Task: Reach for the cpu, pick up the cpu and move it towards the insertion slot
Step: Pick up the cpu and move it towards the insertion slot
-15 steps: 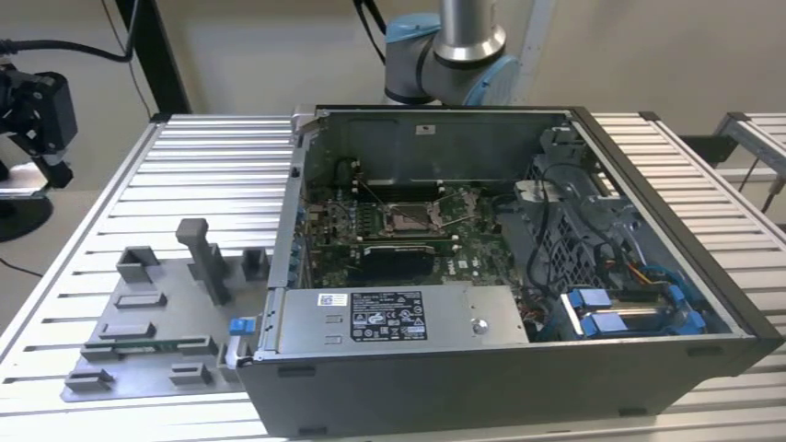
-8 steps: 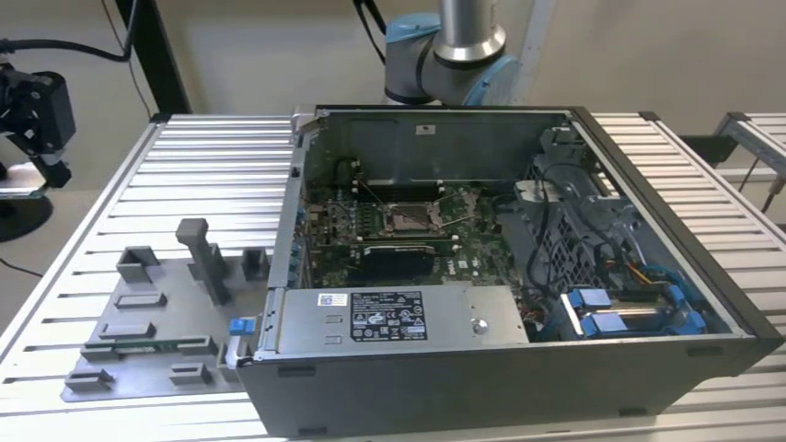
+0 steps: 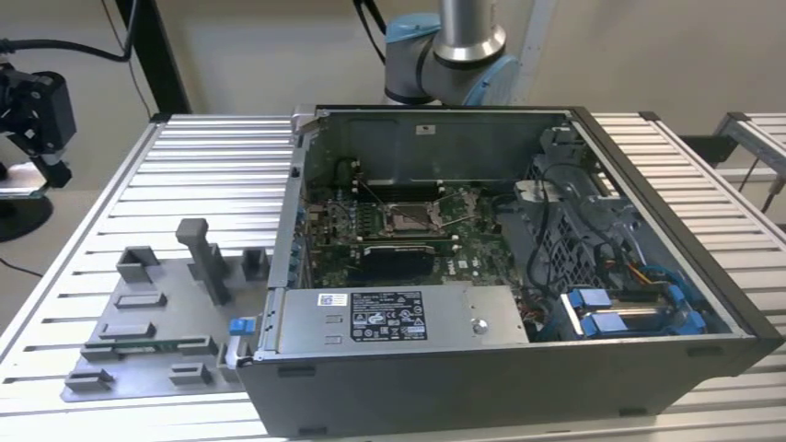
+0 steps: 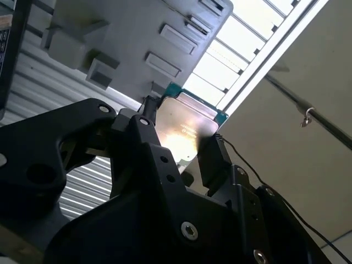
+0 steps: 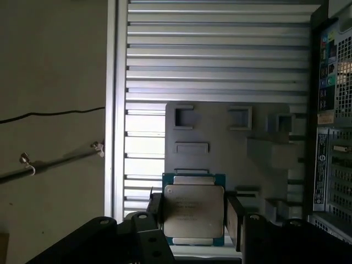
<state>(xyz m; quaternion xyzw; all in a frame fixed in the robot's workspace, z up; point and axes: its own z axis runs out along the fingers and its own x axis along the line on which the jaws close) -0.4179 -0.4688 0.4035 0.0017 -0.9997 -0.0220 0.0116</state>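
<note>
The cpu (image 5: 193, 208) is a thin square chip with a pale silver face and a teal-green rim. It sits between my two black fingers, and my gripper (image 5: 193, 219) is shut on its opposite edges. The second wrist view shows the same cpu (image 4: 186, 118) in the gripper (image 4: 181, 135), held in the air over the table's edge. In the exterior view my gripper (image 3: 50, 166) hangs at the far left, beyond the table's left side. The insertion slot (image 3: 410, 217), a silver-framed square socket on the green board, lies inside the open computer case, well to the gripper's right.
A grey fixture plate (image 3: 160, 331) with upright blocks lies on the slatted table (image 3: 209, 175), left of the case. The open computer case (image 3: 516, 387) has tall dark walls, a wider black opening (image 3: 393, 250) below the socket, and cables at its right. The arm's base (image 3: 448, 55) stands behind it.
</note>
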